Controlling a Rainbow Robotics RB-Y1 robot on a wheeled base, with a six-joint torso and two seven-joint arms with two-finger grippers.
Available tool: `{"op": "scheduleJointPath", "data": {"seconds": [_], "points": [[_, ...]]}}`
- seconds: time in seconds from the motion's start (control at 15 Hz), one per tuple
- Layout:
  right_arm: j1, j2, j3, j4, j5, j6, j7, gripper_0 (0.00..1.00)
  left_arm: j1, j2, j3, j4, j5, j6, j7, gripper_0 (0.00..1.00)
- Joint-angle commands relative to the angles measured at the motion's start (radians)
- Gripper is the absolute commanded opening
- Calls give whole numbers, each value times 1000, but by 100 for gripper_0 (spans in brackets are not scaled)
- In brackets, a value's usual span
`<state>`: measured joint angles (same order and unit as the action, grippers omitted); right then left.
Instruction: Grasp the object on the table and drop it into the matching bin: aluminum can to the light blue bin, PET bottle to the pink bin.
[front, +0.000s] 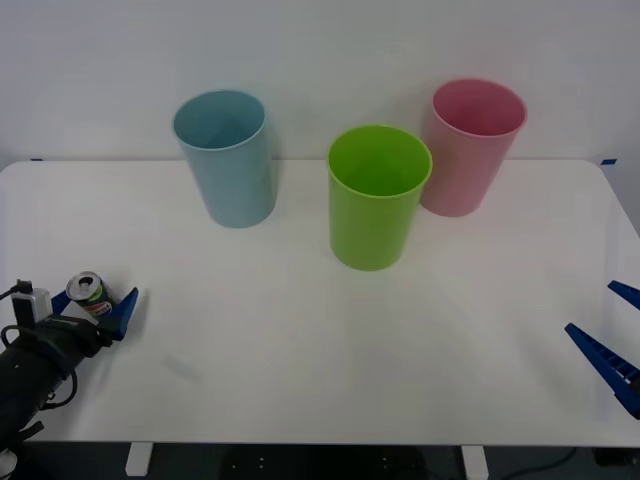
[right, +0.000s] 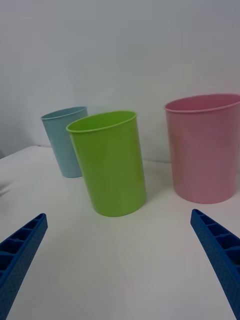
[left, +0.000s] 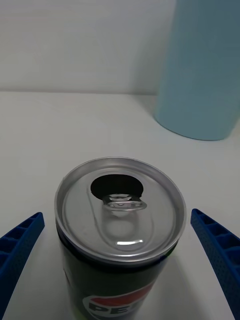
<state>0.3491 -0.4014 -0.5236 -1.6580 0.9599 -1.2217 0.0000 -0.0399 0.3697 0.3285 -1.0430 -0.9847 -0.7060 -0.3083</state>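
Note:
The aluminum can (front: 88, 291) stands upright near the front left corner of the white table (front: 300, 330). It is dark with a silver top and pull tab (left: 120, 205) and a red-blue label mark. My left gripper (front: 92, 312) is open around it, one blue finger (left: 20, 245) on each side with a gap to the can. The light blue bin (front: 227, 157) stands at the back left, close behind the can in the left wrist view (left: 202, 70). The pink bin (front: 470, 145) stands at the back right. My right gripper (front: 614, 332) hangs open at the table's right edge.
A lime green bin (front: 378, 195) stands between the two other bins, slightly nearer to me. It also shows in the right wrist view (right: 110, 162), flanked by the light blue bin (right: 67, 140) and the pink bin (right: 205, 147).

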Motion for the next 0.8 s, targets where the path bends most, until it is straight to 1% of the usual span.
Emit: {"op": "scheduleJointPath", "data": {"seconds": [0.07,0.13,0.2,0.33,0.4,0.8], "points": [[0,0,0,0,0,0,0,100,0,0,0,0,-2,-1,-3,62],[0,0,0,0,0,0,0,100,0,0,0,0,-2,0,-9,19],[0,0,0,0,0,0,0,100,0,0,0,0,-2,-1,-11,10],[0,0,0,0,0,0,0,100,0,0,0,0,-2,-1,-14,2],[0,0,0,0,0,0,0,100,0,0,0,0,-2,0,-14,1],[0,0,0,0,0,0,0,100,2,0,1,-2,-2,-4,-14,0]]}}
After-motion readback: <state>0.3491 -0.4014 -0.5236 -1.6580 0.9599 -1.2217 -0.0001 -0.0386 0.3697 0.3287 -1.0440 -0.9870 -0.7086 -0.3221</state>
